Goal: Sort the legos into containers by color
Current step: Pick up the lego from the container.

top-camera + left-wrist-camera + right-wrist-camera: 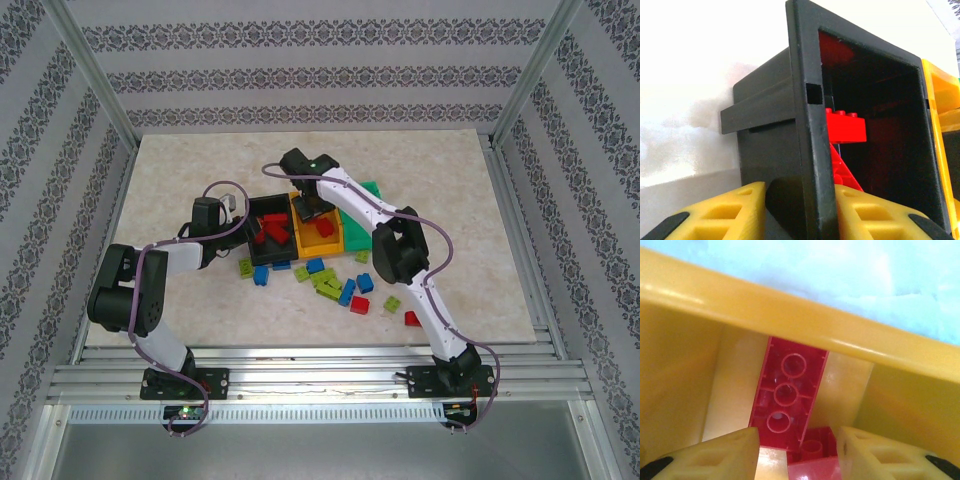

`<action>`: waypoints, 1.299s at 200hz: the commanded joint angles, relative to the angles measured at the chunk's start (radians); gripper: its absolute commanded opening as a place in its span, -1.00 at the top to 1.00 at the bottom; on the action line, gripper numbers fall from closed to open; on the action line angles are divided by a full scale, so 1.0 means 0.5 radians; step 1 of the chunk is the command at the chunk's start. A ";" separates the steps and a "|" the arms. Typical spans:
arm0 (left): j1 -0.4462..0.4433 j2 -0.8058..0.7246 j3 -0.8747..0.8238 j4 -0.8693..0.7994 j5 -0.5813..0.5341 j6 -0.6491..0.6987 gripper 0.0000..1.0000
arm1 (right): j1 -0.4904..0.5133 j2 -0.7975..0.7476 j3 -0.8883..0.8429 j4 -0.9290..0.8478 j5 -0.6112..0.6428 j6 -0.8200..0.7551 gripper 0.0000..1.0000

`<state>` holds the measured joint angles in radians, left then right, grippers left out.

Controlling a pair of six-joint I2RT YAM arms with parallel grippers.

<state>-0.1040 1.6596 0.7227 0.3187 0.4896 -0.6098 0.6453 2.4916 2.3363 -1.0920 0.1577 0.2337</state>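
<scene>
Top external view: left fingers (240, 213) at the left wall of the black bin (270, 260); right fingers (315, 207) lowered into the orange-yellow bin (322, 243); loose legos (330, 285) scattered on the desk (200, 170) in front.

Left wrist view: fingers part open astride the black bin wall, red bricks (845, 125) inside.

Right wrist view: fingers spread apart inside the orange-yellow bin, two upturned red legos (787, 400) between them, ungripped.

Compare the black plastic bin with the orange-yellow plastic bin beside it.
The black plastic bin is dark, the orange-yellow plastic bin bright. The left gripper straddles the black bin's wall; the right gripper reaches inside the orange-yellow one. Both are open-topped and hold red lego bricks.
</scene>
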 commanded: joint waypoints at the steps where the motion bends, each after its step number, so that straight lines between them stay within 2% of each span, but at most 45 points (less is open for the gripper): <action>1: -0.031 -0.056 -0.019 -0.097 0.073 0.057 0.27 | -0.009 0.129 0.034 0.073 -0.146 0.114 -0.03; 24: -0.031 -0.054 -0.015 -0.102 0.076 0.057 0.28 | -0.025 0.225 0.140 0.041 -0.311 0.137 -0.02; 117: -0.038 -0.064 -0.040 -0.077 0.088 0.041 0.29 | -0.018 0.456 0.328 -0.243 -0.197 0.091 0.01; 130: -0.037 -0.071 -0.047 -0.075 0.082 0.038 0.29 | -0.014 0.452 0.314 -0.235 -0.208 0.084 0.15; 139: -0.038 -0.078 -0.048 -0.075 0.082 0.035 0.29 | -0.008 0.442 0.303 -0.225 -0.211 0.079 0.33; 157: -0.036 -0.091 -0.046 -0.085 0.081 0.037 0.29 | -0.005 0.389 0.271 -0.178 -0.217 0.062 0.61; 183: -0.037 -0.113 -0.040 -0.116 0.074 0.048 0.29 | -0.004 0.278 0.271 -0.139 -0.214 0.036 0.74; 222: -0.038 -0.131 -0.051 -0.125 0.071 0.036 0.28 | -0.034 0.007 0.294 -0.138 -0.159 0.014 0.74; 260: -0.035 -0.152 -0.062 -0.110 0.061 0.020 0.29 | 0.007 -0.270 0.191 -0.110 -0.212 0.008 0.72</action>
<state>-0.1051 1.6173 0.7063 0.2752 0.4904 -0.6102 0.6319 2.5019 2.4580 -1.1408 0.0628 0.2546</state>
